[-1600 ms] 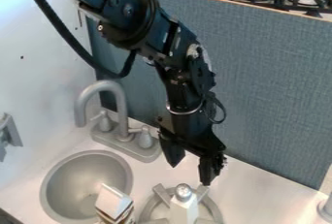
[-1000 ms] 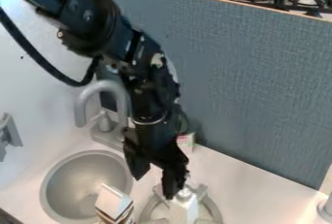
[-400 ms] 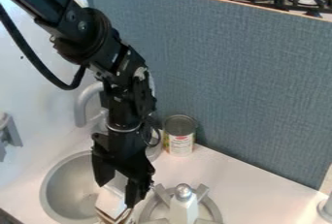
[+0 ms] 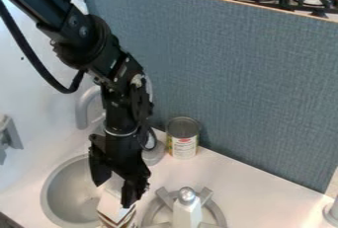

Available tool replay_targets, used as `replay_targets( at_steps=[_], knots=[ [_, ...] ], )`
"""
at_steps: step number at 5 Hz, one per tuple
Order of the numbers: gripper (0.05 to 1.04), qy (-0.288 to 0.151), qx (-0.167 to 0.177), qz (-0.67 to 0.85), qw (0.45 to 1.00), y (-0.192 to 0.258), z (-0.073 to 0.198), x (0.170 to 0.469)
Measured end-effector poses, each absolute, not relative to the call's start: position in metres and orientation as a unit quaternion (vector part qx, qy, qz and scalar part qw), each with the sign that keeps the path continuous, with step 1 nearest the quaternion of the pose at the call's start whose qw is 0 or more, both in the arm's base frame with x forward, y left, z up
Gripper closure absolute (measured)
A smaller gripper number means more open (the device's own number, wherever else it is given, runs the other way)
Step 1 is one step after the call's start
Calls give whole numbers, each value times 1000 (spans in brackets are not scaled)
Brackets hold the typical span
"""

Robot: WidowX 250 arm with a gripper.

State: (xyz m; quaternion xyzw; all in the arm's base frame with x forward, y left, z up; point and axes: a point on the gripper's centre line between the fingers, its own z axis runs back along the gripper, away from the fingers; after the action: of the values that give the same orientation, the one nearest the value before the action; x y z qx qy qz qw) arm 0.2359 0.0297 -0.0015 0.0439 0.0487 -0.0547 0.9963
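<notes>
The black gripper (image 4: 115, 187) hangs over the right side of the sink, with its two fingers spread apart. Just below it stands a carton (image 4: 116, 214) with a white gabled top and brown stripes lower down; the right finger overlaps the carton's top in view, and whether they touch I cannot tell. To the right, a white shaker-like bottle (image 4: 188, 213) with a silver knob stands at the grey burner (image 4: 213, 207). A can (image 4: 183, 138) with a grey lid and a pale label stands upright behind, near the blue-grey panel.
The round grey sink (image 4: 58, 198) lies at the lower left. Its faucet (image 4: 83, 109) rises behind the arm, partly covered by it. A tall blue-grey panel (image 4: 251, 89) closes off the back of the counter (image 4: 257, 185). A grey fixture (image 4: 330, 212) sits at the right edge.
The gripper has swung left from beside the bottle to the carton and, most recently, shifted slightly further left. The can, hidden behind the arm at first, has come into sight.
</notes>
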Motion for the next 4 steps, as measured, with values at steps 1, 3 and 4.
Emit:
replay_targets(
  at_steps=[1, 3, 4],
  knots=[
    [73, 64, 43, -45, 996, 35, -10, 235],
    [73, 79, 32, -41, 996, 34, -27, 238],
    [127, 90, 33, -35, 995, 34, -37, 239]
  ],
)
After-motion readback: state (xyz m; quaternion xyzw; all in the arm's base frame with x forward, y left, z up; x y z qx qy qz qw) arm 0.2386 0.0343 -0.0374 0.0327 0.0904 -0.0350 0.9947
